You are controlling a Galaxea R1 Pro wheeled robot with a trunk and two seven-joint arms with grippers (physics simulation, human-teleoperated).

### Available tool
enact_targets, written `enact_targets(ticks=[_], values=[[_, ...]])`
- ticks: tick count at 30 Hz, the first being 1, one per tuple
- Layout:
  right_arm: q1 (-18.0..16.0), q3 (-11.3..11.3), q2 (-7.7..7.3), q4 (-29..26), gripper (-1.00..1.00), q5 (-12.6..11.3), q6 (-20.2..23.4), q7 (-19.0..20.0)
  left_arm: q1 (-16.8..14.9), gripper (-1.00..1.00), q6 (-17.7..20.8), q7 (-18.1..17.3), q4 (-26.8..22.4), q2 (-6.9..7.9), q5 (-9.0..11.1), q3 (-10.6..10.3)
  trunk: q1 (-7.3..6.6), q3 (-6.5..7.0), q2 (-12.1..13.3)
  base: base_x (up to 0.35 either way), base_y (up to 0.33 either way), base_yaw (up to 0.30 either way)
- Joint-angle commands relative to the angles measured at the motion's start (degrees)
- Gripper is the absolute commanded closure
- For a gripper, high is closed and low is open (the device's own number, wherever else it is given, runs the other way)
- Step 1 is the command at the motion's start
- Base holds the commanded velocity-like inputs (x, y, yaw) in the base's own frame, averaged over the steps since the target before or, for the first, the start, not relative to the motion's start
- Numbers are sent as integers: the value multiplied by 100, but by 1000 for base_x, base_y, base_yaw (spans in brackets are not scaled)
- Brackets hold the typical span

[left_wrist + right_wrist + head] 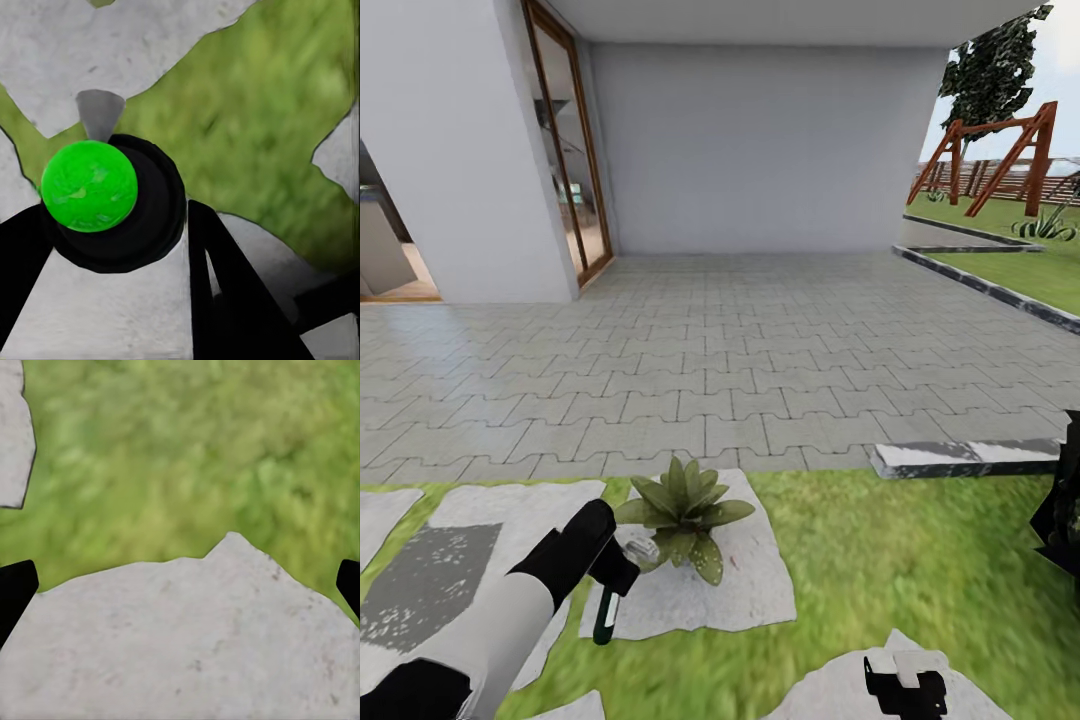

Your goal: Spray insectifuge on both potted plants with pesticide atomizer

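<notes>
The left gripper hangs just beside the potted plant, and it has the pesticide atomizer pinched between its fingers, dark green body pointing down toward the stepping stone the plant sits on. From the left wrist view the bottle is seen end-on, a bright green round sitting in a black collar, with black fingers close on either side of it.

So the pick-up looks done and the spraying step is the one in hand. The leaves show pale specks from the head view (so spraying seems to have begun). More than one plant shows from the head view.

The right gripper idles low over another pale stone at the edge of the grass, jaws spread wide and empty.

Next, I'd judge, the spraying needs only to go on, since the nozzle already faces the rosette.
</notes>
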Motion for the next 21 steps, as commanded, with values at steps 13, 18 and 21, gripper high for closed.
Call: enact_targets(ticks=[13,18,21], values=[[-3,49,2,3,-100,-15,-10,-36,8,100,-182,-1651,-43,501,-749,-685,-1,-5,-2,6,15,0],[-3,49,6,3,-100,-18,-10,-36,-2,100,-171,-1654,-51,448,-739,-695,-1,-5,-2,113,260,-122],[-3,49,6,3,-100,-20,-10,-36,32,100,-189,-1652,-46,446,-730,-700,-1,-5,-2,52,295,-281]])
